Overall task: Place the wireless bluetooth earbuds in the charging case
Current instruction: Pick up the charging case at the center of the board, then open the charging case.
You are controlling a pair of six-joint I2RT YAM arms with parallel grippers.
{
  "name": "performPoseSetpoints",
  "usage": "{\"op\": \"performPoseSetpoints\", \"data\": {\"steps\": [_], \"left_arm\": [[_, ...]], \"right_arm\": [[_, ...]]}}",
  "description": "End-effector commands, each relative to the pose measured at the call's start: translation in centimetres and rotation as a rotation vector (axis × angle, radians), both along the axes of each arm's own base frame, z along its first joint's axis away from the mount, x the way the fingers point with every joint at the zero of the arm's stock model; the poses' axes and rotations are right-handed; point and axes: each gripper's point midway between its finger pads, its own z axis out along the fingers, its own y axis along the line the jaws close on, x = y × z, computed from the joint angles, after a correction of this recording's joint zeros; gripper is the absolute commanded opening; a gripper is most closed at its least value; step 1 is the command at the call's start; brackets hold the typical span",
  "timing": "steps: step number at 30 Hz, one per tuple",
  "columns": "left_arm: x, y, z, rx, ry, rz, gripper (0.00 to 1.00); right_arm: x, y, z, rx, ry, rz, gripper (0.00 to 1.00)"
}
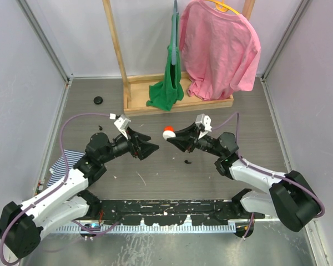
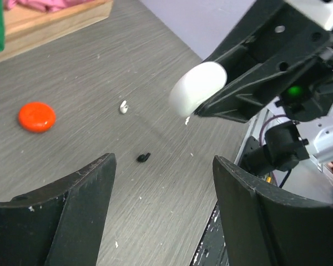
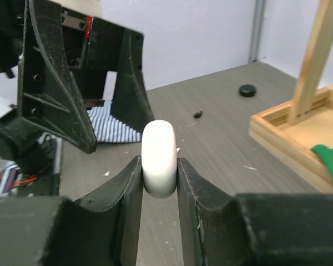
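One case (image 3: 159,149) in right claw (image 3: 159,169), orange disc (image 2: 36,116) from left wrist

Bright, even light falls from above and leaves only soft, faint shadows on the table (image 1: 155,177). The top view is sharp across the frame. In the left wrist view the charging case (image 2: 198,88) glares white, with almost no surface detail. In the right wrist view the close fingers (image 3: 127,199) of the right gripper (image 3: 159,163) look soft and slightly blurred.

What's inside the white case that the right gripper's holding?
Nothing shows: the white case, pinched in the right gripper, looks closed, so its inside is hidden.
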Motion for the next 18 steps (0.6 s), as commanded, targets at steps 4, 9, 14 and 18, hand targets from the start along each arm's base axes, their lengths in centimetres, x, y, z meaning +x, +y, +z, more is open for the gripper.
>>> {"op": "performPoseSetpoints", "data": {"steps": [4, 9, 14, 18], "left_arm": [[-1.2, -1.3, 4.9, -0.055, -0.283, -0.154, 0.70], [-2.0, -1.8, 4.5, -0.059, -0.306, -0.214, 0.64], [-2.0, -1.9, 3.8, -0.050, -0.295, -0.225, 0.59], [-1.9, -2.1, 3.4, -0.049, -0.279, -0.231, 0.59]], "right_arm": [[-2.4, 0.7, 2.3, 0.070, 0.048, 0.214, 0.17], [-3.4, 1.1, 1.6, 0.049, 0.078, 0.301, 0.18], [-4.1, 1.2, 0.9, 0.019, 0.073, 0.346, 0.18], [-4.4, 1.3, 0.5, -0.004, 0.072, 0.377, 0.18]]}}
